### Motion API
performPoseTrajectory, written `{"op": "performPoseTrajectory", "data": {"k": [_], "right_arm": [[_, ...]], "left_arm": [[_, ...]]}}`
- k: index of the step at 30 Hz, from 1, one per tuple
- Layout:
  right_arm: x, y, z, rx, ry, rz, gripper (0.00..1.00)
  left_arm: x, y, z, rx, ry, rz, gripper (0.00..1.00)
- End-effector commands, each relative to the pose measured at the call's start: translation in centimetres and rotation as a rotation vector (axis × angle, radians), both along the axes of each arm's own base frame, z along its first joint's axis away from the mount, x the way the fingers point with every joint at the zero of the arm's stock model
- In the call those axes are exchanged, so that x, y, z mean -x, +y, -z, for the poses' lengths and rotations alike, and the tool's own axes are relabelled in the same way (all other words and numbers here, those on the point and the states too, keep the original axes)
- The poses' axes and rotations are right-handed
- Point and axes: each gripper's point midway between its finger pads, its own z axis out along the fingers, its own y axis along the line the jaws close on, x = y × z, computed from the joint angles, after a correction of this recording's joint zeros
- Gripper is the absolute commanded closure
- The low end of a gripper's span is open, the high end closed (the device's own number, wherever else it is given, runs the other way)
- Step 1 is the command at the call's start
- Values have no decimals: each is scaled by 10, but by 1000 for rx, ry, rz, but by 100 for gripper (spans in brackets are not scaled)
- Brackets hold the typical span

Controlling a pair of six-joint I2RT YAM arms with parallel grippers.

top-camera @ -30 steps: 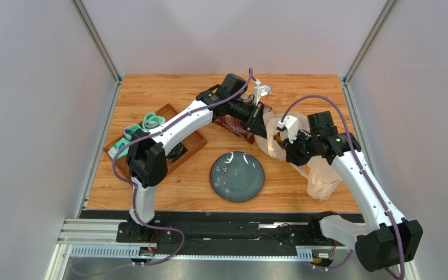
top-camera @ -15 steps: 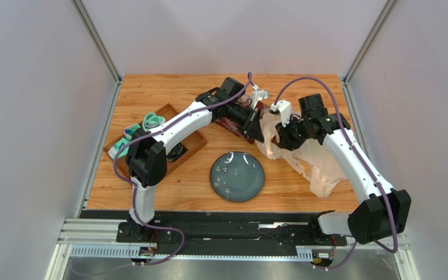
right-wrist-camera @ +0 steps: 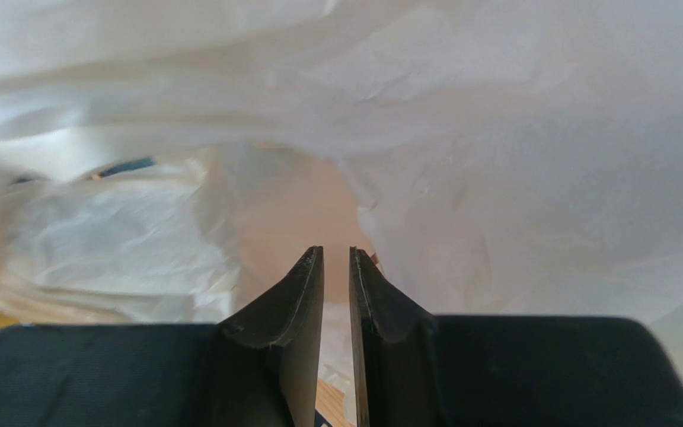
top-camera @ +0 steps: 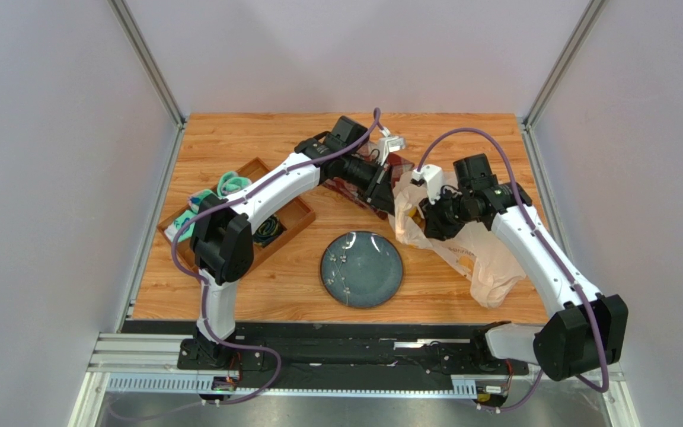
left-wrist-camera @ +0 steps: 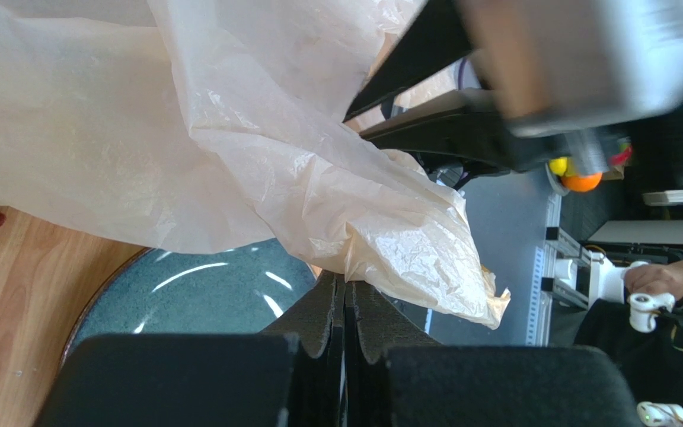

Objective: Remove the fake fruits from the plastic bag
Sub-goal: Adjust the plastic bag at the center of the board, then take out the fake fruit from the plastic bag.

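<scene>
Crinkly translucent plastic bag (top-camera: pixel 492 267), glossy plate (top-camera: pixel 362 269), wood table (top-camera: pixel 247 142)

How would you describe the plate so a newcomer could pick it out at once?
Start from the wooden table in the overhead view. Near the middle of its front half, between the wooden tray on the left and the plastic bag on the right, lies the plate. It is the only round, glossy, dark blue-grey thing there.

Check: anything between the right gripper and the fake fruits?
Yes. Crumpled film of the plastic bag fills the space ahead of the right gripper; no fruit shows through it. The left gripper pinches a bag fold.
</scene>
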Motion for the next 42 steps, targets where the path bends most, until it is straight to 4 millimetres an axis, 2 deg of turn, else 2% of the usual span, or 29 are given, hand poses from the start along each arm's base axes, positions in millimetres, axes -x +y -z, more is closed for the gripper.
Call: {"op": "performPoseTrajectory", "data": {"k": [1, 2, 3, 4, 5, 6, 7, 9, 10, 11, 12, 13, 16, 17, 20, 23, 27, 28, 29, 31, 32, 34, 36, 37, 38, 39, 40, 41, 42], "right_arm": [[-36, -6, 21, 50, -52, 136, 80], [-53, -24, 25, 135, -100, 232, 81], [-73, -28, 20, 135, -163, 279, 82], [-87, -37, 26, 157, -165, 344, 82], [-102, -50, 23, 196, -203, 409, 81], [-124, -66, 11, 207, -265, 486, 79], [-138, -79, 20, 254, -257, 547, 78], [-161, -103, 10, 270, -289, 645, 70], [-165, -113, 16, 300, -278, 692, 64], [-167, -118, 15, 302, -277, 708, 54], [-165, -119, 18, 299, -265, 711, 49], [-160, -105, 18, 236, -239, 652, 46], [-128, -56, 32, 91, -113, 468, 37], [-118, -41, 31, 72, -102, 411, 28], [-98, -7, 37, 28, -32, 327, 28], [-97, 14, 39, -18, 13, 314, 28], [-117, 24, 43, 14, -13, 332, 28], [-122, 24, 44, 18, -17, 342, 28], [-126, 24, 54, 34, 2, 356, 27], [-135, 26, 54, 39, 8, 362, 27], [-138, 26, 65, 56, 34, 376, 27], [-146, 29, 68, 55, 46, 384, 25], [-150, 33, 81, 58, 91, 398, 24], [-156, 37, 78, 44, 86, 398, 24], [-159, 39, 79, 40, 92, 404, 19], [-162, 41, 86, 38, 105, 413, 5], [-165, 44, 87, 35, 109, 413, 0], [-172, 45, 85, 40, 98, 420, 0], [-172, 46, 95, 56, 117, 422, 0]], "left_arm": [[9, 1, -31, 76, -31, 36, 100], [10, 1, -37, 87, -39, 43, 100], [12, 3, -36, 89, -52, 54, 100], [11, 5, -37, 83, -67, 51, 100], [15, 9, -36, 68, -66, 50, 100], [16, 11, -34, 61, -75, 52, 100], [20, 14, -32, 53, -70, 53, 100], [24, 17, -29, 46, -56, 50, 100], [27, 18, -27, 41, -49, 52, 100], [29, 19, -26, 40, -55, 57, 100], [30, 19, -25, 32, -66, 55, 100], [32, 19, -22, 21, -68, 60, 100], [33, 20, -13, -21, -99, 51, 100], [33, 21, -10, -34, -110, 44, 100], [24, 32, 2, -123, -158, -38, 100], [4, 53, 11, -245, -253, -175, 100], [-3, 67, 17, -307, -259, -237, 100], [-3, 67, 17, -308, -257, -239, 100], [-3, 67, 17, -309, -249, -237, 100], [-2, 65, 17, -302, -241, -232, 100], [-3, 64, 17, -299, -239, -229, 100], [-1, 62, 18, -294, -225, -221, 100], [-2, 60, 19, -289, -222, -215, 100], [-1, 59, 19, -282, -216, -207, 100], [-1, 57, 18, -274, -216, -203, 100], [1, 56, 18, -269, -211, -198, 100], [2, 55, 17, -260, -202, -190, 100], [1, 53, 17, -256, -202, -190, 100], [2, 53, 18, -256, -196, -189, 100]]}}
